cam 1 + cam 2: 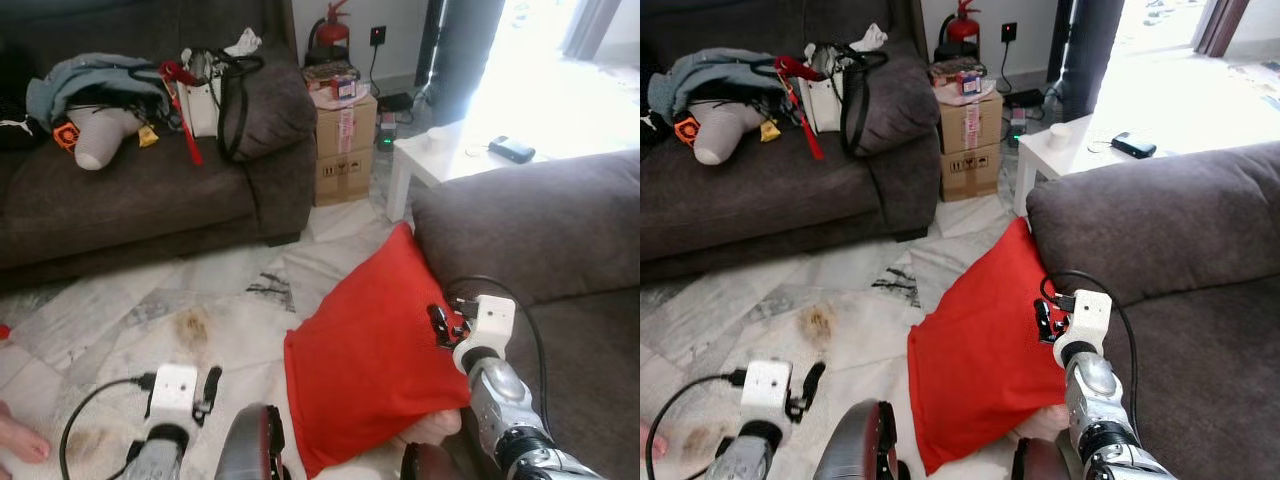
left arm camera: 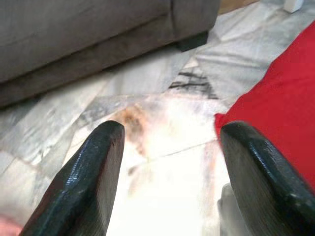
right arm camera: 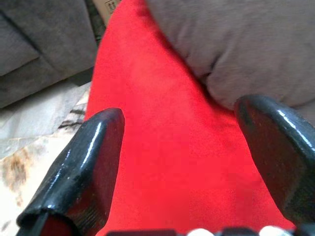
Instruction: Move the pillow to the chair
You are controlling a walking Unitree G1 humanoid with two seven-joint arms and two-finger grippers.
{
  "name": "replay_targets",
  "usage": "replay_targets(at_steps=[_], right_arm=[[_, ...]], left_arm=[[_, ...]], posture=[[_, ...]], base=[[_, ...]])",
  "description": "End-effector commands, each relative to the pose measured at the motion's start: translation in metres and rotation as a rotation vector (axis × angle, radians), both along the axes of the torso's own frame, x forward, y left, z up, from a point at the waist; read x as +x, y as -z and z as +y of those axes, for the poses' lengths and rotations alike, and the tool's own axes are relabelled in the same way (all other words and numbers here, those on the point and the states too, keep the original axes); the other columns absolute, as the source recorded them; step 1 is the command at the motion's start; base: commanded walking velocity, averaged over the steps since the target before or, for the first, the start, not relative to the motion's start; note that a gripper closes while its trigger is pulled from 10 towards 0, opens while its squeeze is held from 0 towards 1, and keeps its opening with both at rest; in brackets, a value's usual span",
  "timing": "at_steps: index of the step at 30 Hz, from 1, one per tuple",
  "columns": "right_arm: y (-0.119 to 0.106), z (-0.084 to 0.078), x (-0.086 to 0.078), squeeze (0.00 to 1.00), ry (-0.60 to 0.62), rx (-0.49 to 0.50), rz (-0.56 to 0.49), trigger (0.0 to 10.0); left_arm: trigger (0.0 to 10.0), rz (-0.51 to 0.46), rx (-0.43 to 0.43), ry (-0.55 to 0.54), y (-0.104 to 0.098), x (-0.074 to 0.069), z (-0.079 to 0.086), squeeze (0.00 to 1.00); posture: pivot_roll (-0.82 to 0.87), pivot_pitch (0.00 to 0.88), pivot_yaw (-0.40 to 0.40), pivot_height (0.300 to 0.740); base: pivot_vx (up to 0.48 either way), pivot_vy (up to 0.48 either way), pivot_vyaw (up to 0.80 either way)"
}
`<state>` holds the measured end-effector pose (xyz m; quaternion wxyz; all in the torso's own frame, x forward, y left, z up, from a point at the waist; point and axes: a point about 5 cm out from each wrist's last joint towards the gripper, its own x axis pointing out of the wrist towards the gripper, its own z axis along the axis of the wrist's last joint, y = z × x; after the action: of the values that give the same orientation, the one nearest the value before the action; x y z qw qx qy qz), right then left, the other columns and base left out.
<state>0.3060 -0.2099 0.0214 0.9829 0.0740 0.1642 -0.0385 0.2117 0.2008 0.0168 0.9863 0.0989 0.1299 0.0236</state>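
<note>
Both end effectors are spread apart, and our right end effector (image 3: 177,162) faces the red pillow (image 1: 375,350) leaning on the chair (image 1: 540,230); next we'd pinch its edge.

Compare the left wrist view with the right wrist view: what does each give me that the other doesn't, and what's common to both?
Left wrist: the left gripper open over the stained marble floor, the red pillow off to one side and the dark sofa ahead.

Right wrist: the right gripper open, the pillow between its fingers, leaning against the grey chair's arm.

Both: open black fingers, the pillow, marble floor, dark sofa.
</note>
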Motion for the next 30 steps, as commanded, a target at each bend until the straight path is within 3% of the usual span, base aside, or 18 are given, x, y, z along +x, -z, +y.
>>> replay_targets(at_steps=[1, 11, 12, 13, 25, 30], right_arm=[[0.001, 0.002, 0.001, 0.00, -0.006, -0.003, 0.008, 10.0], [0.015, -0.016, -0.010, 0.00, 0.059, -0.102, 0.181, 10.0], [0.016, -0.020, -0.011, 0.21, 0.066, -0.104, 0.194, 10.0], [0.016, -0.020, -0.012, 1.00, 0.067, -0.104, 0.196, 10.0], [0.025, -0.042, -0.026, 1.00, 0.071, -0.150, 0.328, 10.0], [0.029, -0.048, -0.032, 1.00, 0.090, -0.089, 0.364, 10.0]], left_arm=[[10.0, 0.004, -0.002, -0.030, 0.003, -0.002, 0.006, 0.00], [10.0, -0.031, -0.022, -0.013, 0.001, 0.005, 0.001, 0.00], [10.0, -0.037, -0.027, -0.006, 0.000, 0.007, 0.000, 0.00], [10.0, -0.038, -0.027, -0.005, 0.000, 0.007, 0.000, 0.00], [10.0, -0.030, -0.036, 0.012, 0.001, 0.007, 0.000, 0.00], [10.0, -0.029, -0.041, 0.016, 0.001, 0.007, 0.000, 0.00]], posture=[[0.03, 0.085, 0.066, 0.606], [0.03, 0.083, 0.063, 0.606], [0.03, 0.082, 0.065, 0.606], [0.03, 0.082, 0.065, 0.606], [0.04, 0.087, 0.069, 0.606], [0.04, 0.088, 0.069, 0.606]], base=[[0.000, 0.000, 0.00], [0.000, 0.000, 0.00], [0.000, 0.000, 0.00], [0.000, 0.000, 0.00], [0.000, 0.000, 0.00], [0.000, 0.000, 0.00]])
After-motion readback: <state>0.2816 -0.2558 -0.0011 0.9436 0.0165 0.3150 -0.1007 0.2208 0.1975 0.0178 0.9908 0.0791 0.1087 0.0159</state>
